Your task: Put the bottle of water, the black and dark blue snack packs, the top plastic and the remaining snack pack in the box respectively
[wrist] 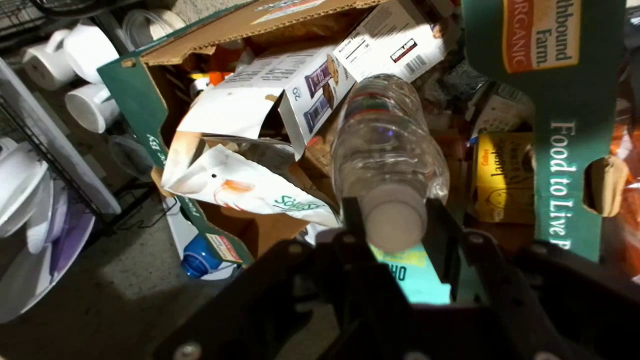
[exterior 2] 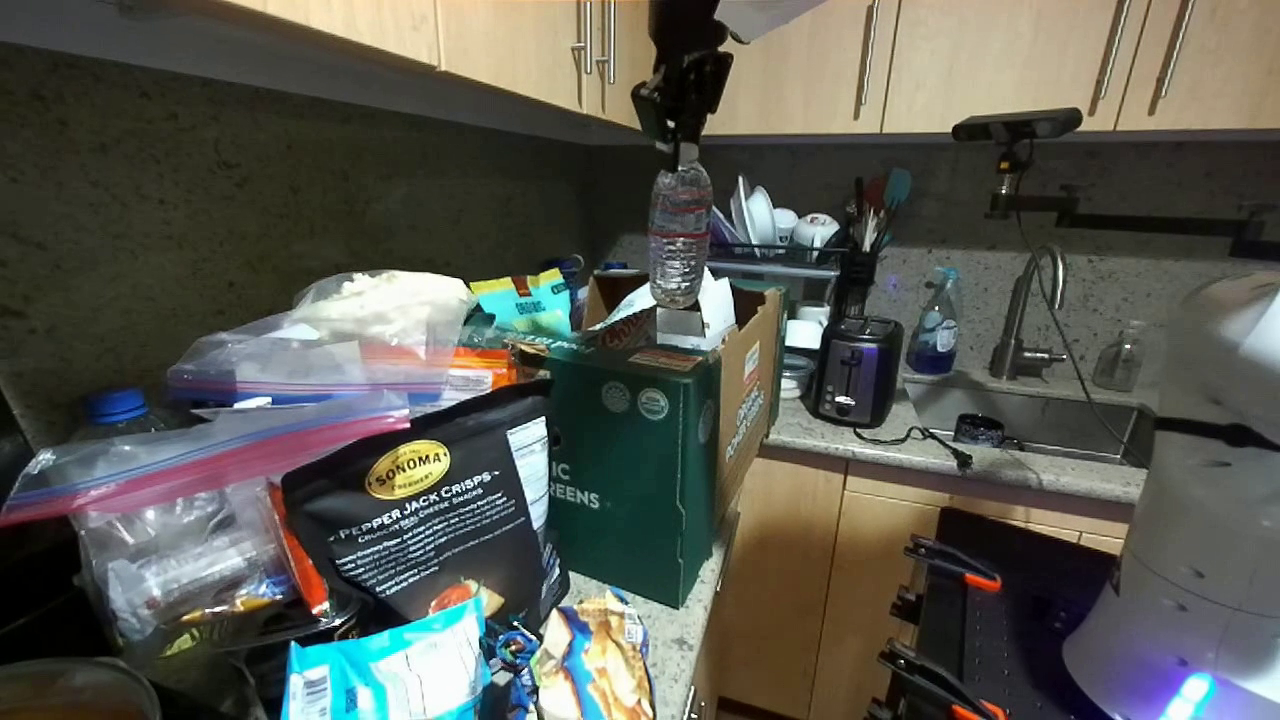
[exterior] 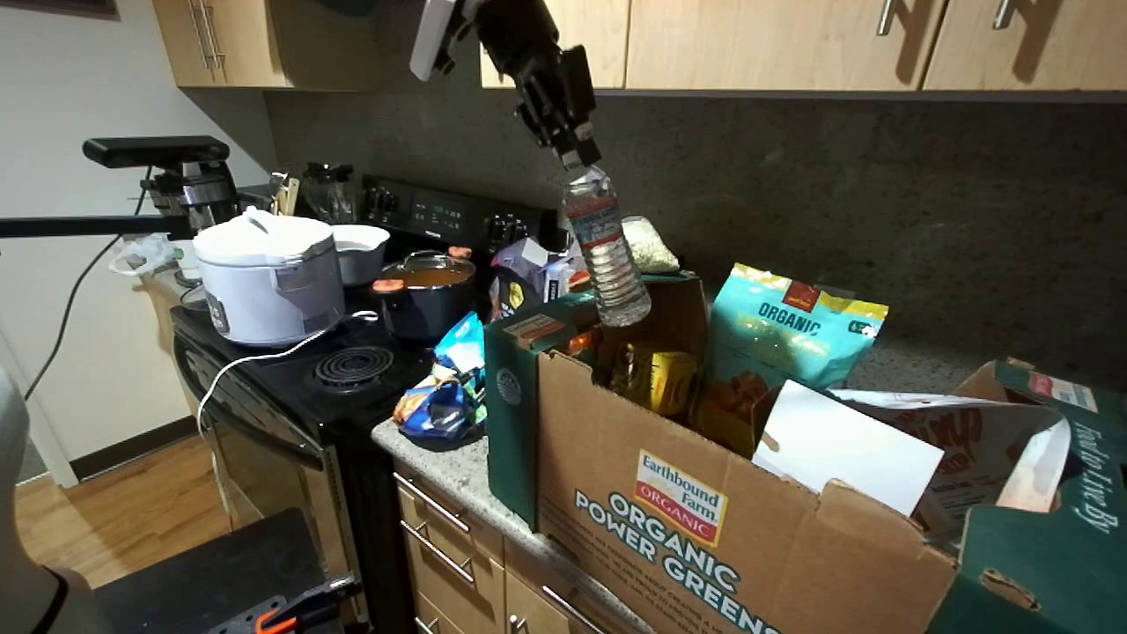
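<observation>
gripper (wrist: 397,220): clamped on bottle (exterior: 607,251) at cap end
bottle: hangs below gripper, cap up, long axis near vert., slight tilt
box (exterior: 784,511): below bottle; bottle's base looks abv the opening, not in yet
white carton (wrist: 320,95) & yellow pack (wrist: 504,177): either side of bottle in wrist view; next prob. straight down btwn em, then let go
</observation>
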Robot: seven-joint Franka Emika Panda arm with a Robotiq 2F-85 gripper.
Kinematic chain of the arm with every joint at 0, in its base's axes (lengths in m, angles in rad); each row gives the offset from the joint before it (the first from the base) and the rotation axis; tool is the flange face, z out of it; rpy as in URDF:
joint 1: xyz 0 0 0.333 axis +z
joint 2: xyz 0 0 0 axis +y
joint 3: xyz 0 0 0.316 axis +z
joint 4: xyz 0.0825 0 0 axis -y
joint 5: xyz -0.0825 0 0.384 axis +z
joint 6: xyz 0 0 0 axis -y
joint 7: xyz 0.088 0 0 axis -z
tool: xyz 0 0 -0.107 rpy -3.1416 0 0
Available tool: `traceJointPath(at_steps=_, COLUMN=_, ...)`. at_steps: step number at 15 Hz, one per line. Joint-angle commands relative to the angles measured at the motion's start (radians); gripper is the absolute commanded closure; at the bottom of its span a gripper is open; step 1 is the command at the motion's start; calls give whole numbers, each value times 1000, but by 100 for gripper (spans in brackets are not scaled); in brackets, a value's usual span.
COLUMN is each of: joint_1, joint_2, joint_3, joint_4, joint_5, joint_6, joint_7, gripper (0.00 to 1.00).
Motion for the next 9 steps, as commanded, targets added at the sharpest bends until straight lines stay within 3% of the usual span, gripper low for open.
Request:
traceJointPath(at_steps=1, joint_1=-25, joint_2=62, joint_3=-17, joint_4=41, joint_5=-41, joint_6=10, joint_7=84, gripper=90)
traceJointPath(at_steps=9, joint_1=-39, joint_2=157, joint_3=-128, joint_4=-20, joint_5=-5, joint_6=175, joint_7=168, gripper=90)
